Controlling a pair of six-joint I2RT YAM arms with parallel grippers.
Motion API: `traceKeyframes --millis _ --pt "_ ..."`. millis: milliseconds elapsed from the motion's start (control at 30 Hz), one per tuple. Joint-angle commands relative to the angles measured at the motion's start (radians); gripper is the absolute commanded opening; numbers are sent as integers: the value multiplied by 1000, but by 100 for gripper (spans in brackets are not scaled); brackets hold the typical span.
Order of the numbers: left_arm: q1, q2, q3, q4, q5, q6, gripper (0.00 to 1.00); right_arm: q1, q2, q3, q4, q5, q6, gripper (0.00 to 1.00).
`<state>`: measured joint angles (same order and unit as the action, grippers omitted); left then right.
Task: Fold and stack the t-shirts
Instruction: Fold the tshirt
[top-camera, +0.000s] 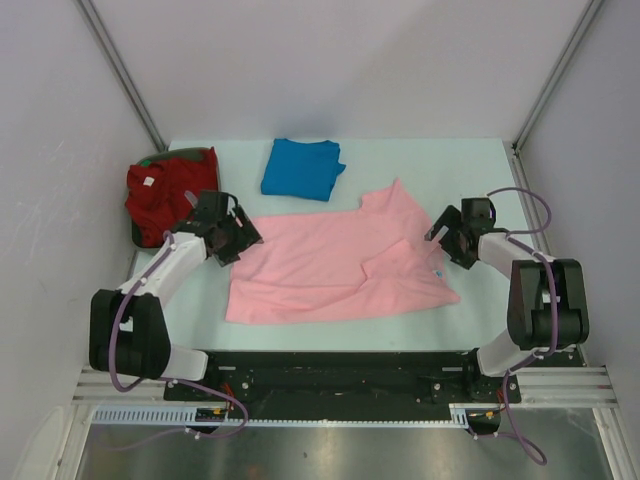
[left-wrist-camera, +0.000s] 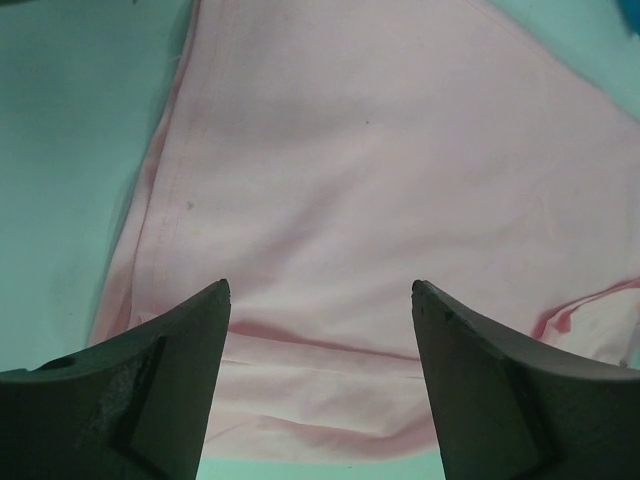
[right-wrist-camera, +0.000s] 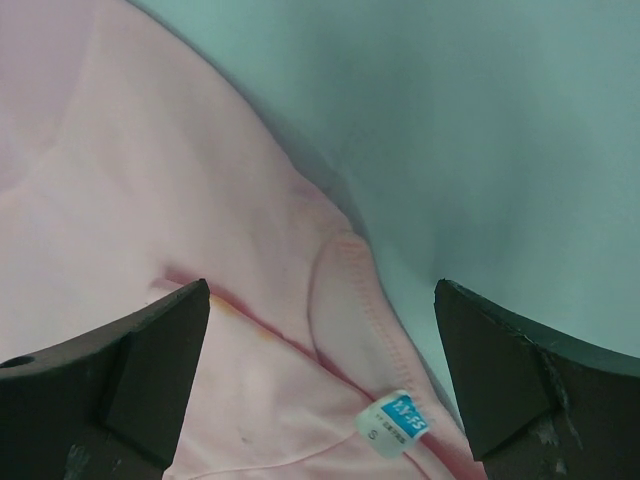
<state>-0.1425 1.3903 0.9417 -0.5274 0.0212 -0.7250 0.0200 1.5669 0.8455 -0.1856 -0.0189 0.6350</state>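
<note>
on the pale green table (top-camera: 420, 165), at its middle, the wide pink cotton t-shirt (top-camera: 330, 270) lies spread. the left gripper (top-camera: 240, 243) and right gripper (top-camera: 441, 236) hang over its opposite ends with fingers wide and empty, probably ready to pinch both edges for a fold.

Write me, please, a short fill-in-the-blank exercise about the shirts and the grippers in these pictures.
1. The spread-out t-shirt in the middle of the table is ____ in colour.
2. The folded t-shirt near the table's far edge is ____ in colour.
3. The crumpled garment at the far left corner is ____ in colour.
4. The left gripper and the right gripper both stand ____, holding nothing.

Missing words: pink; blue; red; open.
</note>
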Motion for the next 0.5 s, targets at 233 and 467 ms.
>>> traceKeyframes --millis 233,467 --pt "6 -106 -153 84 91 1 80 -6 -488 -171 -239 224 25 100" --pt "6 -175 -283 110 86 -2 81 40 -824 -243 -471 188 138 100"
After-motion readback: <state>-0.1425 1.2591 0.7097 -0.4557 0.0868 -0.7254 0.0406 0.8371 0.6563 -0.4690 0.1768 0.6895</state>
